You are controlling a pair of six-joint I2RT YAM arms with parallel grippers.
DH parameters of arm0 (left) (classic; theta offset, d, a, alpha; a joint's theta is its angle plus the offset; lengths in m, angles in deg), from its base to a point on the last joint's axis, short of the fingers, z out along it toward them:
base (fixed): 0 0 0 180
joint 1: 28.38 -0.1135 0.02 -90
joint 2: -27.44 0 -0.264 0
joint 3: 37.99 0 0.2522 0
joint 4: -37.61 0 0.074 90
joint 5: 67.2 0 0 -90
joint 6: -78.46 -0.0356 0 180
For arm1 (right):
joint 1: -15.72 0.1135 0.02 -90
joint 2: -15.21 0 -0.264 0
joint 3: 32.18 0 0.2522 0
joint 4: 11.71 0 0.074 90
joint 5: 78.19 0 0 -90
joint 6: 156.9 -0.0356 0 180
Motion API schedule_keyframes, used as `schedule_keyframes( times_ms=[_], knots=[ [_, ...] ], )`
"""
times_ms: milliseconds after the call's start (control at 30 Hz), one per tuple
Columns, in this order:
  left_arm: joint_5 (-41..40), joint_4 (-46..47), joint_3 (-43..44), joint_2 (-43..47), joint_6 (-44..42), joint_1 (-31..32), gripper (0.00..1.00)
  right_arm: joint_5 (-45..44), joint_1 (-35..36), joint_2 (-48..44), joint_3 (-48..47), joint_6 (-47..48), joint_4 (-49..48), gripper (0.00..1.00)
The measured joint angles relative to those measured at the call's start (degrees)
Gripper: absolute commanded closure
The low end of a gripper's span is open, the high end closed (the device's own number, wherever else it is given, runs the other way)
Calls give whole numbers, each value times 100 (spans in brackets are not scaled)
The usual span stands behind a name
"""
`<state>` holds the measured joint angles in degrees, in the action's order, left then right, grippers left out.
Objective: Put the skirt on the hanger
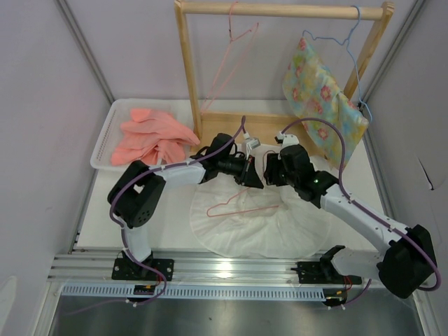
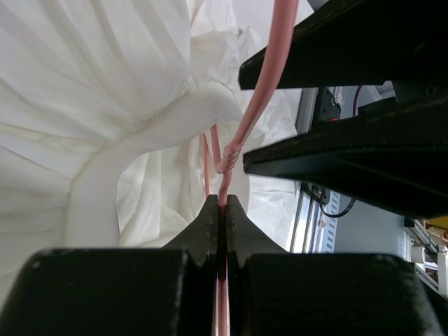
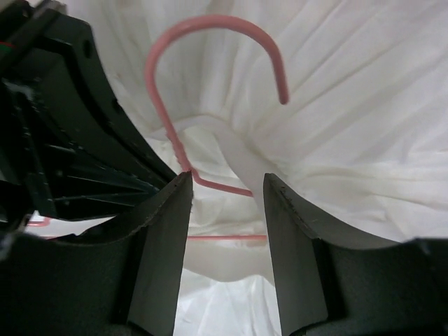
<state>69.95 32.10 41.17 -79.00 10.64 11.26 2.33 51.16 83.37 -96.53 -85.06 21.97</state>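
The white skirt [image 1: 259, 234] lies spread flat on the table in front of the arms. The pink hanger [image 1: 245, 210] is held up, its hook toward the rack. My left gripper [image 1: 253, 178] is by the skirt's waistband and is shut on the hanger's wire [image 2: 269, 63] near the twisted neck, as the left wrist view [image 2: 224, 199] shows. My right gripper [image 1: 268, 171] faces it closely and is open. In the right wrist view [image 3: 222, 183] its fingers straddle the gathered waistband [image 3: 238, 150] and the wire below the hook [image 3: 203, 24].
A wooden rack [image 1: 280, 10] stands behind, with a second pink hanger [image 1: 234, 49] and a light blue hanger [image 1: 343, 42] carrying a yellow floral cloth [image 1: 322, 98]. A white basket [image 1: 105, 140] of salmon-pink clothes [image 1: 150, 136] sits at the back left.
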Motion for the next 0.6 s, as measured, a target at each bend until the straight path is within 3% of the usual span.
schedule_keyframes(
  times_ms=[300, 433, 600],
  knots=[
    [-4, -205, 181, -9, -37, 74, 100, 295, -2, 122, -81, -243, -249, 51],
    [-9, -247, 212, -11, -83, 116, 100, 278, -2, 181, -83, -345, -334, 62],
    [-50, -269, 212, -9, -131, 149, 100, 219, -2, 446, -85, -444, -396, 64]
  ],
)
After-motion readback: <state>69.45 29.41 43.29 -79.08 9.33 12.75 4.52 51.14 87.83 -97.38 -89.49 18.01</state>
